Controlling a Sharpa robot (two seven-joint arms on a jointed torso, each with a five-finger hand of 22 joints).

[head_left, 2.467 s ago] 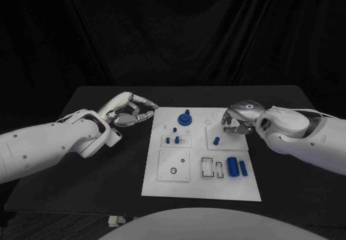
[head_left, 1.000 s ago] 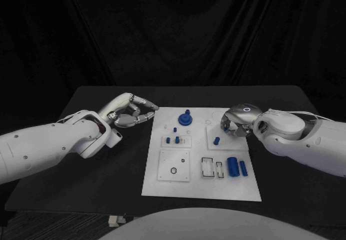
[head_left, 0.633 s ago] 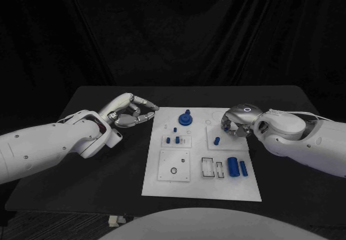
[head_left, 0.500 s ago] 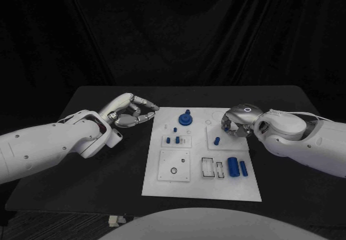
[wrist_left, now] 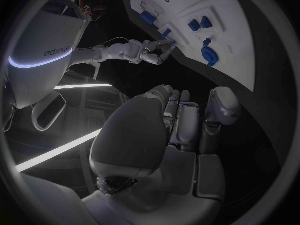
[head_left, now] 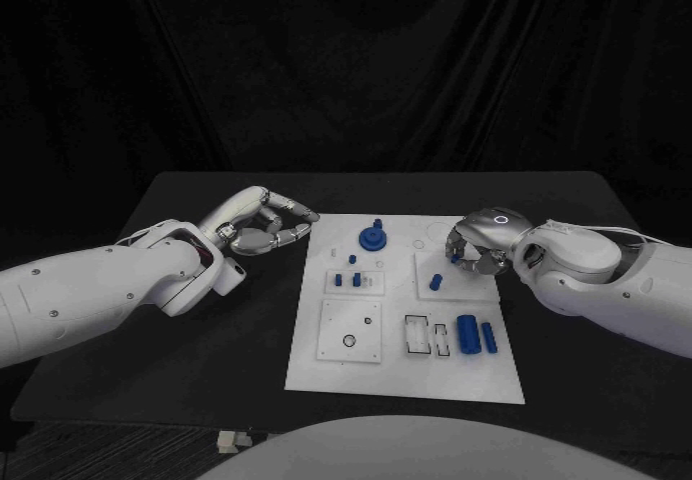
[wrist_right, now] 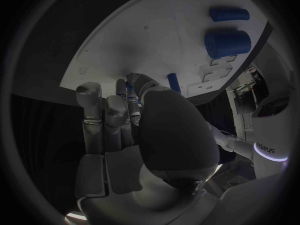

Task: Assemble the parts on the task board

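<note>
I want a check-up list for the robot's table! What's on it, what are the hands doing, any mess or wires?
Surface: black table, bare around the board.
Job's things: white task board in the middle; blue round part at its far end; blue pegs; big blue cylinder beside a thinner blue cylinder.
Clutter: nothing seen.
Hands: left hand off the board's left edge, fingers curled, holding nothing seen; right hand over the board's far right; it holds a small blue peg in its fingertips.
Cables: nothing seen.
Surroundings: black curtain behind.
</note>
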